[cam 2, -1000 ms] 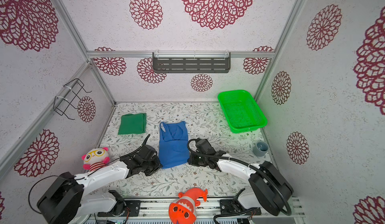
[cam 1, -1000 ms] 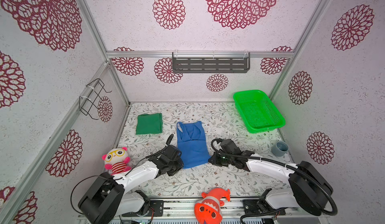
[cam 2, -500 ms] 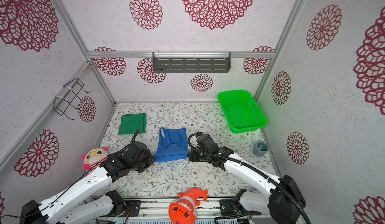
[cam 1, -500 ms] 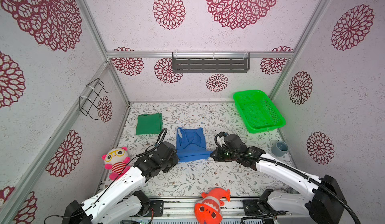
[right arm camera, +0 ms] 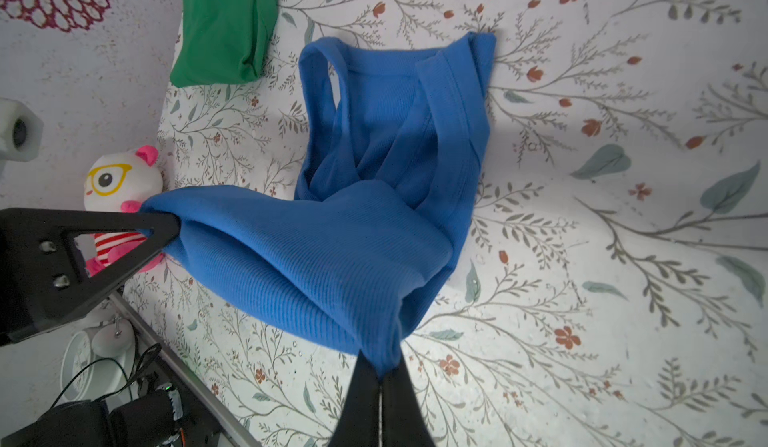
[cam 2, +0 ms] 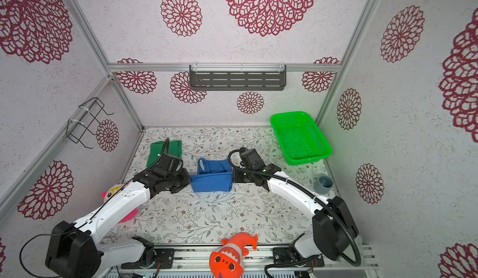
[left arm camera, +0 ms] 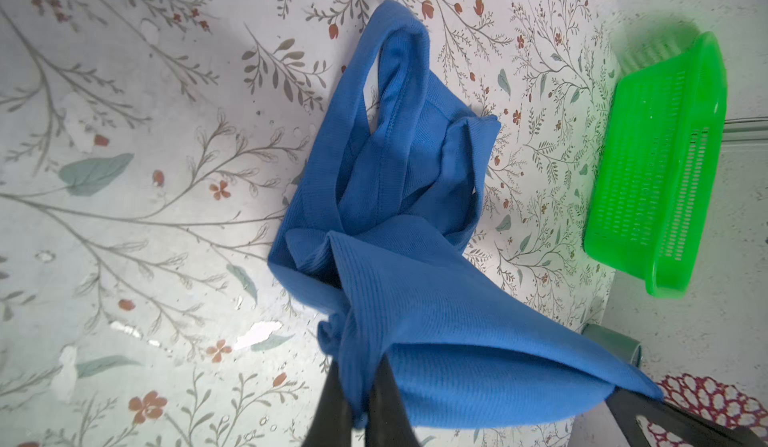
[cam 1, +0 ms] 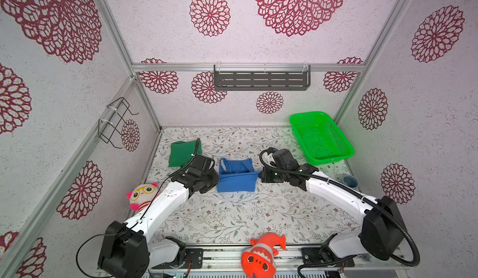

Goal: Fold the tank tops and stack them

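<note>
The royal blue tank top [cam 1: 236, 179] lies mid-table, its lower half lifted and doubled back toward the straps [right arm camera: 320, 75]. My left gripper [cam 1: 216, 180] is shut on the hem's left corner, and the cloth is pinched between its black fingers [left arm camera: 332, 399]. On the hem's right corner my right gripper [cam 1: 260, 176] is shut as well, jaws pressed together around a blue fold [right arm camera: 380, 366]. Between the two grippers the hem hangs stretched a little above the table. The dark green tank top [cam 1: 181, 155] lies folded at the back left, apart from the blue one.
A bright green mesh basket [cam 1: 331, 158] stands at the back right, with a small grey cup [cam 1: 349, 181] by the right wall. A pink and white plush doll [cam 1: 142, 195] sits left of my left arm. An orange fish plush [cam 1: 261, 256] lies on the front rail.
Both grippers have carried the blue top's hem from the front toward the back. The top was flat and long; now it is doubled over and shorter.
</note>
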